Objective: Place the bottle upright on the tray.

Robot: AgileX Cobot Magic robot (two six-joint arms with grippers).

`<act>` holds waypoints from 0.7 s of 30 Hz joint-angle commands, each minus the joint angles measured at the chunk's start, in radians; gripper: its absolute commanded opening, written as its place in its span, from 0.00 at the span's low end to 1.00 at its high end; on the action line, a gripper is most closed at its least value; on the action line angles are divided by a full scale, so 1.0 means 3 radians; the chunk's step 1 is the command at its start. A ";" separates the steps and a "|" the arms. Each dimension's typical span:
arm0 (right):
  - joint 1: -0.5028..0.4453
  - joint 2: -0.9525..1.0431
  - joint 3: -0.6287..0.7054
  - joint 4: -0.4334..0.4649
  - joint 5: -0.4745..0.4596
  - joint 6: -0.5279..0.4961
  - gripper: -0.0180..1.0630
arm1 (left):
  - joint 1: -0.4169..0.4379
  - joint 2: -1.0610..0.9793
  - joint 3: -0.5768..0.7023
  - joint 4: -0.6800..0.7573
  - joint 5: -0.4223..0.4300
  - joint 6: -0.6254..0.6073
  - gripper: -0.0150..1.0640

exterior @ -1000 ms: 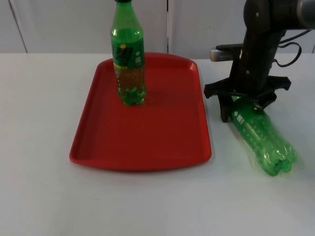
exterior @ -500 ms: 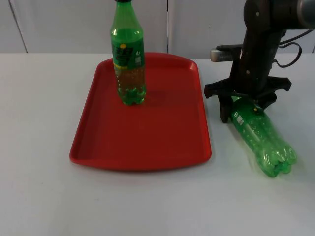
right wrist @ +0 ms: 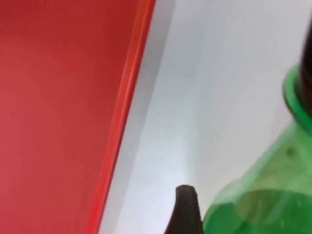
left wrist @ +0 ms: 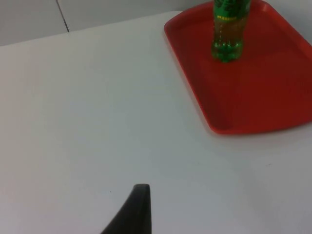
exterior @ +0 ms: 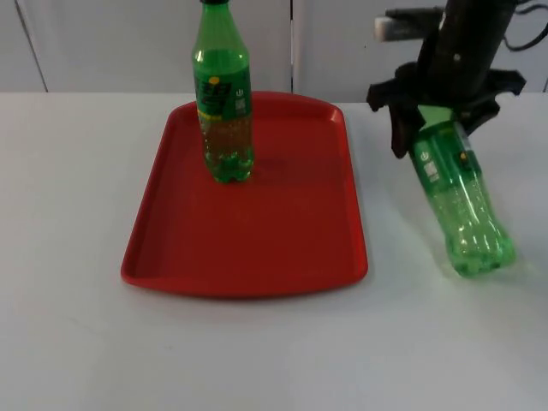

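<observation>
White desk (exterior: 77,257) is spread beneath everything, ending at a grey partition wall (exterior: 103,43); on it a red tray (exterior: 248,248) is laid, seen also from the left wrist (left wrist: 253,112) and the right wrist (right wrist: 53,107); one green soda bottle with a yellow-green label (exterior: 224,94) is already stood upright near the tray's far edge. A second green bottle (exterior: 454,197), apparently empty, is held beside the tray, to its right and apart from it; it hangs tilted, neck uppermost, its base close to the desk, and whether the base touches the desk cannot be told. The right hand (exterior: 438,116) is pinched on this bottle's neck and shoulder, just above its label; the green shoulder (right wrist: 253,195) is seen right against a black fingertip (right wrist: 185,209) in the right wrist view. The left hand is kept waiting over bare desk left of the tray, one fingertip (left wrist: 139,209) being visible; whether it is spread or pressed together cannot be told.

For the step in hand, judged to be lift and carry, the base should be raised above the tray's rim before being moved leftward; the tilt should be taken out so the bottle hangs vertical; a bare patch well apart from the standing bottle is best chosen, and release made only once the base sits flat.
</observation>
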 commanded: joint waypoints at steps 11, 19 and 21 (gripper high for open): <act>-0.0027 -0.0411 -0.0013 0.0079 0.0054 -0.0329 0.02 | 0.0003 -0.0013 0.0013 0.0025 0.0007 0.0009 0.95; -0.0021 -0.0858 -0.0013 0.0363 -0.0035 -0.0695 0.02 | 0.0003 -0.0013 0.0013 0.0025 0.0007 0.0009 0.95; -0.0021 -0.0975 -0.0013 0.0502 -0.0051 -0.0851 0.02 | 0.0003 -0.0013 0.0013 0.0025 0.0007 0.0009 0.95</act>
